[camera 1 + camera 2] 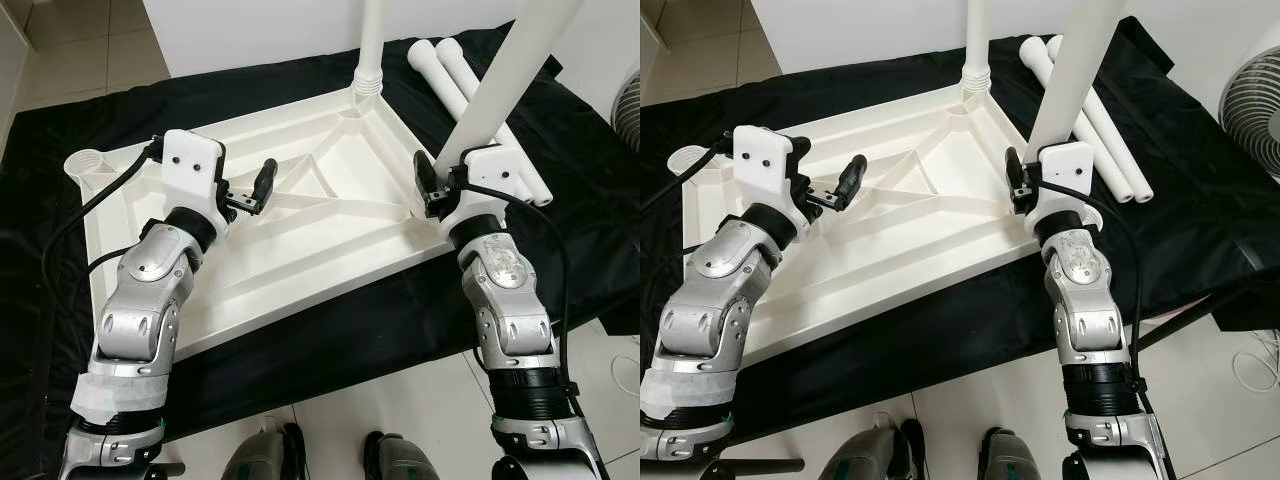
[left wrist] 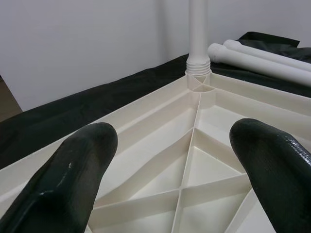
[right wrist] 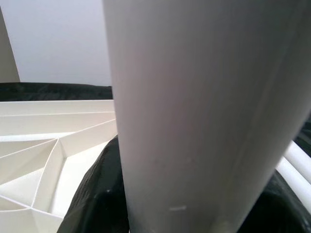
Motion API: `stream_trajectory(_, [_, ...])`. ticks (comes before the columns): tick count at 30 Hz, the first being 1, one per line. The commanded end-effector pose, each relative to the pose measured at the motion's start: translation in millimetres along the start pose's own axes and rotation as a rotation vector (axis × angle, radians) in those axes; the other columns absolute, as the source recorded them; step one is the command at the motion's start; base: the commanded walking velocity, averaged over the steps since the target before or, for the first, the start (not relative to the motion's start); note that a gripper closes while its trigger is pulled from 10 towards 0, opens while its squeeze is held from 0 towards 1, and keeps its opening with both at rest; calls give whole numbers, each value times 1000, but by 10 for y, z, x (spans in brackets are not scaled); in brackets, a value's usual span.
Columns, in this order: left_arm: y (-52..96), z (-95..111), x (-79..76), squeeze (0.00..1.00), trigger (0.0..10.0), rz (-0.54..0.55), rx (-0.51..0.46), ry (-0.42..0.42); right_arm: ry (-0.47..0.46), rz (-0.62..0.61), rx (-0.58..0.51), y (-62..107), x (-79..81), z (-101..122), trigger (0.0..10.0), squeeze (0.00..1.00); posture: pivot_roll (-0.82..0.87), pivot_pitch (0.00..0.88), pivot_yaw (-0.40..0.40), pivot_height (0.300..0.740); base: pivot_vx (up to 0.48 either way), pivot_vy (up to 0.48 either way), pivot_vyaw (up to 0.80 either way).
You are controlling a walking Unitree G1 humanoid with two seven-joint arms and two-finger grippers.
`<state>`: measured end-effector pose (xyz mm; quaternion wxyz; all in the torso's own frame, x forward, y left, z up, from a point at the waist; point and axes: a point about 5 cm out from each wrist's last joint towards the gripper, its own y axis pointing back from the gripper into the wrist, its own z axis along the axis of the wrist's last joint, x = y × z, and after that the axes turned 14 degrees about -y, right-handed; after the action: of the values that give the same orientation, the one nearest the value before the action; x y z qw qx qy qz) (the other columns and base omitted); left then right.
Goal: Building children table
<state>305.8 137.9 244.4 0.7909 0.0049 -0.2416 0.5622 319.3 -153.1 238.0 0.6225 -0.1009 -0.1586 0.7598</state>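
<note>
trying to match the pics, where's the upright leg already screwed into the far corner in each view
Left eye: screwed leg top centre, at the tabletop's far corner.
Right eye: leg top centre.
Left wrist: leg beyond the open fingers.
Right wrist: not identifiable.
Shared landmark: ribbed tabletop underside.

tabletop [image 1: 300,230]: 1, white, lying upside down | legs: 4 — 1 standing in far corner [image 1: 371,45], 1 tilted at the right corner [image 1: 500,90], 2 loose, lying side by side on the cloth [image 1: 455,75] | empty leg sockets [image 1: 86,162]: at least 2 | black cloth [image 1: 560,170]: 1 | fan [image 1: 1252,105]: 1
</note>
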Motion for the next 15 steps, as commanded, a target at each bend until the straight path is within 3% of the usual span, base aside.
stream_trajectory(1, [21,-61,3,0,10000,-5,20,3,-16,7,11,10,8,-24,10000,0,-37,148,80,740,0,-326,0])
stream_trajectory(15, [-2,-33,27,0,10000,-6,0,4,-13,14,12,14,11,-25,10000,0,-47,130,80,740,0,-342,0])
